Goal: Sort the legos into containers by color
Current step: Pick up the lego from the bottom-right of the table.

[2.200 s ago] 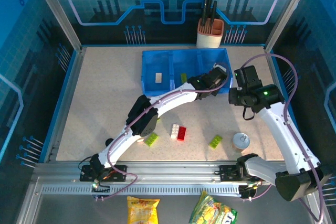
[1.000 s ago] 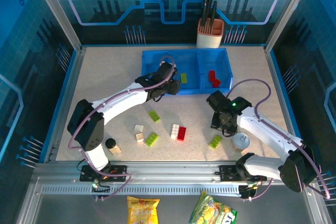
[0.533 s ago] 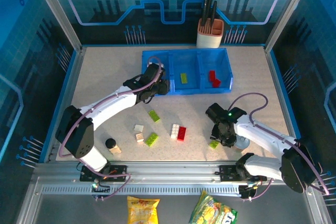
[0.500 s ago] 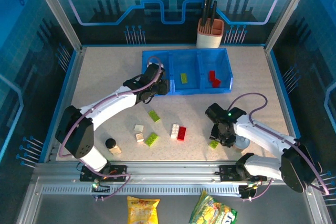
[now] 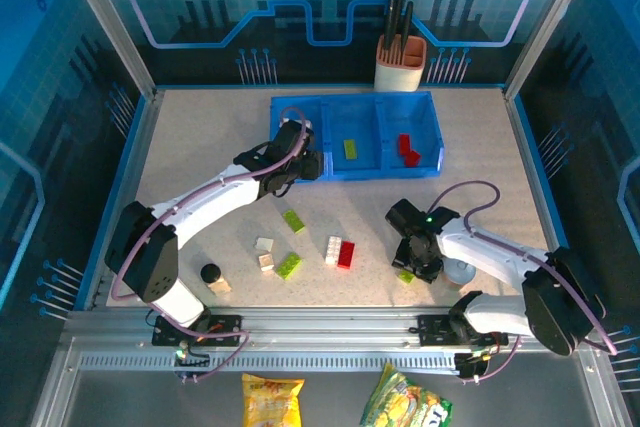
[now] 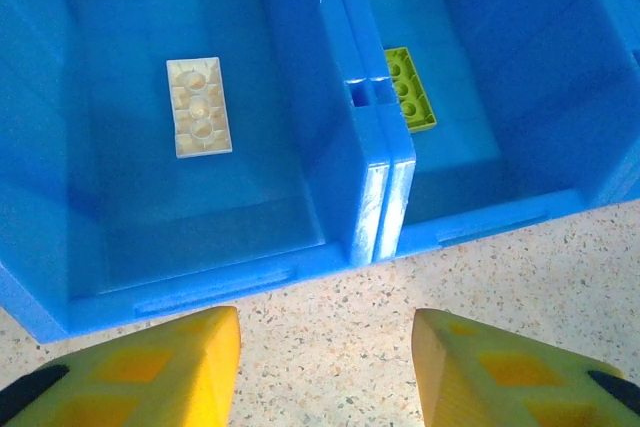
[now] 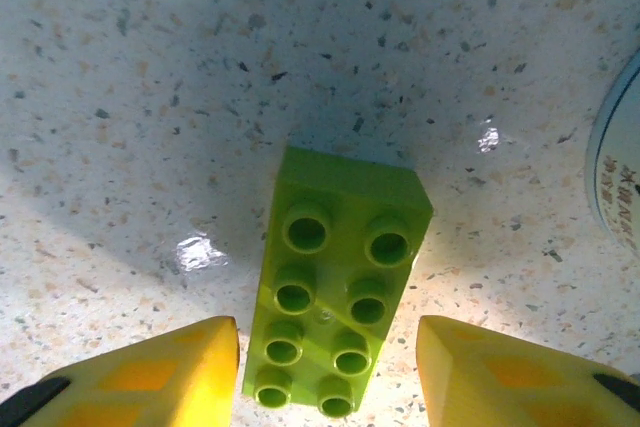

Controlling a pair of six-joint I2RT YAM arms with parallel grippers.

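The blue tray (image 5: 352, 119) has three compartments: a cream lego (image 6: 200, 107) lies in the left one, a green lego (image 5: 350, 149) in the middle, red legos (image 5: 405, 150) in the right. My left gripper (image 5: 300, 163) hovers open and empty over the table just before the tray's front wall (image 6: 375, 197). My right gripper (image 7: 328, 372) is open, low over a lime green lego (image 7: 335, 307) that lies flat between its fingers, with a gap on each side. Loose legos lie mid-table: green (image 5: 293, 220), cream (image 5: 264, 244), green (image 5: 289, 265), white (image 5: 333, 249), red (image 5: 347, 254).
A silver disc (image 5: 460, 269) sits just right of the right gripper, its rim (image 7: 615, 162) close to the green lego. A black cylinder (image 5: 210, 273) stands at the front left. A beige utensil holder (image 5: 400, 65) stands behind the tray.
The left gripper has shifted left from the right compartment to the tray's left front, then held still. The right gripper has come down and forward over the green lego, opening slightly.
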